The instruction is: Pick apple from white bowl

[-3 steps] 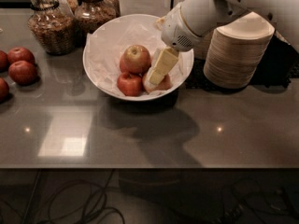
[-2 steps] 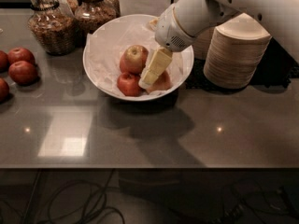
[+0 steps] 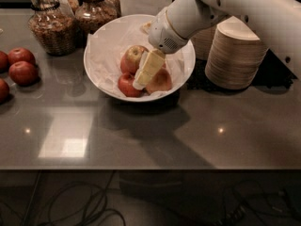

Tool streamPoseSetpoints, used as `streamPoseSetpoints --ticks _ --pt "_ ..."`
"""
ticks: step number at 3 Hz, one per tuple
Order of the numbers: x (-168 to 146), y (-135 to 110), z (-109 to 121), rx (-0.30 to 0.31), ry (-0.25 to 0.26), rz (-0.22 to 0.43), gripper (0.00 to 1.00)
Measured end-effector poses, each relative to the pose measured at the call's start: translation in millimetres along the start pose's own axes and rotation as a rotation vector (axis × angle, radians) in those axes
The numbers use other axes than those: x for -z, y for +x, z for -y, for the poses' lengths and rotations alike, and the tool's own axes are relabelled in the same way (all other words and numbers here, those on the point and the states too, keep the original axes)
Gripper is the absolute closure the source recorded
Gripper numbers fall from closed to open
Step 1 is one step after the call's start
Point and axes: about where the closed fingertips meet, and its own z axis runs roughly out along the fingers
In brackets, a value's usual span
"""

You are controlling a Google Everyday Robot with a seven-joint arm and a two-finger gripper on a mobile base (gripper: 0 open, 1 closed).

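The white bowl [image 3: 106, 51], lined with crumpled paper, sits at the back middle of the grey table. In it lie the largest apple [image 3: 130, 59] with a yellow-green top and red blush, a smaller red apple [image 3: 127, 85] in front of it, and a paler peach-coloured apple [image 3: 160, 82] to the right. My gripper [image 3: 141, 81] reaches down from the upper right into the bowl. Its cream fingers [image 3: 149, 68] lie just right of the largest apple, between it and the peach-coloured apple, tips near the small red apple.
A stack of beige paper bowls [image 3: 235, 55] stands right of the bowl, under my arm. Two glass jars [image 3: 49, 25] stand at the back left. Several red apples [image 3: 21, 65] lie on the table's left edge.
My gripper has shifted left and down, deeper into the bowl, coming closer against the largest apple's right side. The apples have not moved.
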Motion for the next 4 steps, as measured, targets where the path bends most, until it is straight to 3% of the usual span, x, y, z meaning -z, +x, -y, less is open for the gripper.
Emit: streamPoseSetpoints --ticks 2,4 --pt "-15.0 7.2 5.8 -0.027 -0.022 -0.002 0.0" --pt "-15.0 7.2 5.8 -0.027 -0.022 -0.002 0.43"
